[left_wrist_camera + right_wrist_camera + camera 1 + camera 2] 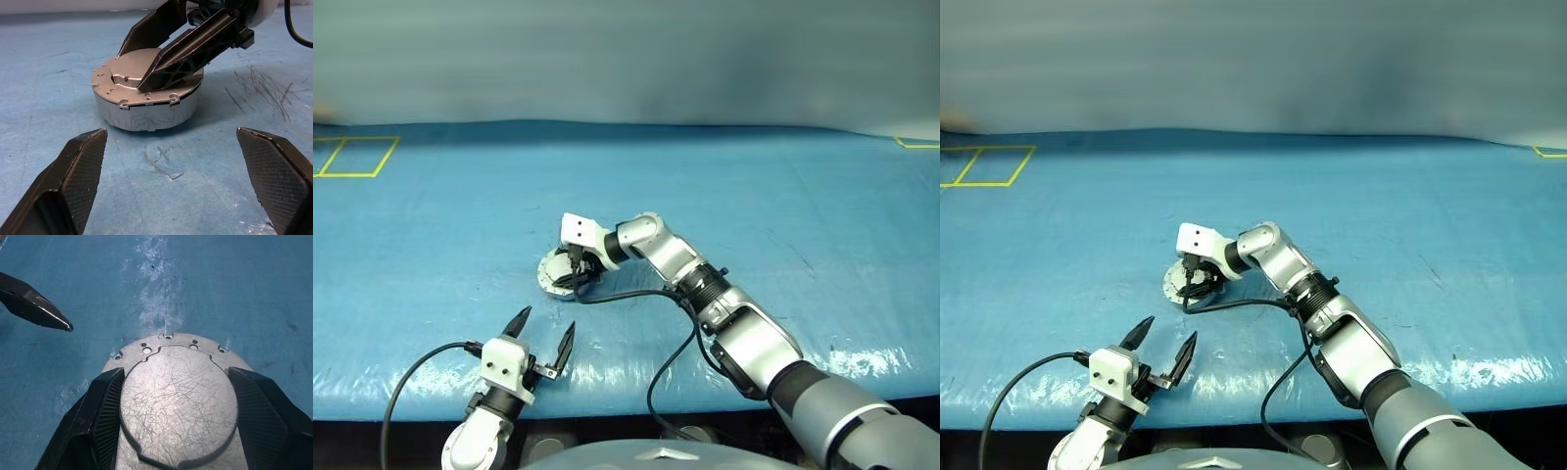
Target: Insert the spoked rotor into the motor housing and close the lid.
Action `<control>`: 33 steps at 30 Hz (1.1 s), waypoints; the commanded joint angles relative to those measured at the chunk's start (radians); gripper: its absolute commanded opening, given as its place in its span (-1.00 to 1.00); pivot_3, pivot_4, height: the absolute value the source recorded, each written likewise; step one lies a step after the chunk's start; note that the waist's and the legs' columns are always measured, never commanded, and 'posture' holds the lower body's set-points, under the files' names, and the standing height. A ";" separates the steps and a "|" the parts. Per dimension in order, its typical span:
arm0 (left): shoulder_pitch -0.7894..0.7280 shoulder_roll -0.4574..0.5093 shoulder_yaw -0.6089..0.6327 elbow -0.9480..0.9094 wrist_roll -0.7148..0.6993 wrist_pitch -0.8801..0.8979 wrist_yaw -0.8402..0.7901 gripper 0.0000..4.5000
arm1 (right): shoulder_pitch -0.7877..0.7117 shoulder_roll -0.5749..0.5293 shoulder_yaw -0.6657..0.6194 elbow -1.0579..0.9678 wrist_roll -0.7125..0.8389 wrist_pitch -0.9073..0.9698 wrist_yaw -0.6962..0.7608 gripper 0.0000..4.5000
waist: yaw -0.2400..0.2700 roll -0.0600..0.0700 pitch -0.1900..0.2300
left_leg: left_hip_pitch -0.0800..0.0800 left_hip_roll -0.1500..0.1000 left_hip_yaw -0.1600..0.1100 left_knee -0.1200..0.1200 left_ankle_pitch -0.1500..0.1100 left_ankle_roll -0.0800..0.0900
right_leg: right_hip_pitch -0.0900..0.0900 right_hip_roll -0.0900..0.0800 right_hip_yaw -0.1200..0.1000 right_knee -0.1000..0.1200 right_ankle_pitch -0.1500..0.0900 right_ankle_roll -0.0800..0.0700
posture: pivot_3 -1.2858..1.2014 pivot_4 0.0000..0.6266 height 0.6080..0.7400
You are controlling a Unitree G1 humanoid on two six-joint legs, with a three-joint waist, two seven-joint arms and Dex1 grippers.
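Left wrist view shows the round silver-grey metal motor housing [149, 105] at upper centre on the blue counter [58, 63], its scratched smooth lid [178, 404] already down. The rotor is presumably inside. The right gripper [156, 61] rests spread across the lid; the left gripper [541, 338] stands apart, empty.

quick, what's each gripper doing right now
left gripper: open, holding nothing, short of the motor housing.
right gripper: jaws spread, one on each side of the closed lid; whether they grip it cannot be told.

The blue-covered table [783, 196] bears the closed motor housing [146, 110] near its middle.
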State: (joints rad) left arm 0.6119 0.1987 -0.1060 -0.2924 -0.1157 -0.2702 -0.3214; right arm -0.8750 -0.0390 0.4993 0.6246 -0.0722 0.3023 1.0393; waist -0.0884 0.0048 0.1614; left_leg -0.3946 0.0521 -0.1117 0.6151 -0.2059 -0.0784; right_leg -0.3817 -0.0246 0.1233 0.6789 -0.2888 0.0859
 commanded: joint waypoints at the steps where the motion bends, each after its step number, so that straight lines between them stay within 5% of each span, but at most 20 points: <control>1: 0.006 0.000 0.001 -0.053 0.008 -0.005 0.010 1.00 | 0.068 -0.036 0.027 0.004 -0.083 0.135 -0.101 0.34 | 0.001 0.000 -0.001 | 0.000 0.000 0.000 0.000 0.000 0.000 | 0.000 0.000 0.000 0.000 0.000 0.000 | 0.03 -0.52 1.00; 15: -0.013 0.016 0.001 -0.033 0.001 -0.002 0.000 1.00 | 0.372 -0.015 0.007 -0.524 -0.096 0.611 -0.476 0.34 | 0.020 0.002 -0.010 | -0.004 -0.004 0.000 -0.002 -0.003 -0.006 | -0.002 -0.005 0.000 -0.004 -0.001 0.000 | 0.03 -0.52 1.00; 26: -0.037 0.024 0.004 -0.023 0.001 0.007 -0.012 1.00 | 0.407 -0.086 0.060 -0.599 -0.131 0.558 -0.622 0.34 | 0.025 0.000 -0.010 | -0.006 -0.004 0.000 -0.003 -0.002 -0.002 | -0.003 -0.006 0.000 -0.007 -0.002 0.001 | 0.03 -0.52 1.00; 33: -0.038 0.023 -0.001 -0.038 0.002 0.023 -0.006 1.00 | 0.414 0.098 -0.240 -0.521 -0.008 0.789 -0.783 0.34 | 0.025 -0.003 -0.011 | -0.006 -0.004 0.000 -0.003 -0.002 -0.003 | -0.003 -0.006 0.000 -0.008 -0.002 0.001 | 0.03 -0.52 1.00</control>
State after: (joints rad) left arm 0.5715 0.2198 -0.1065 -0.2948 -0.1161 -0.2452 -0.3279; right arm -0.5117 0.0770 0.3202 -0.0034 -0.0680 0.9548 0.3148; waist -0.0631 0.0022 0.1502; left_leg -0.4008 0.0478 -0.1118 0.6118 -0.2080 -0.0814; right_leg -0.3851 -0.0307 0.1229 0.6711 -0.2907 0.0871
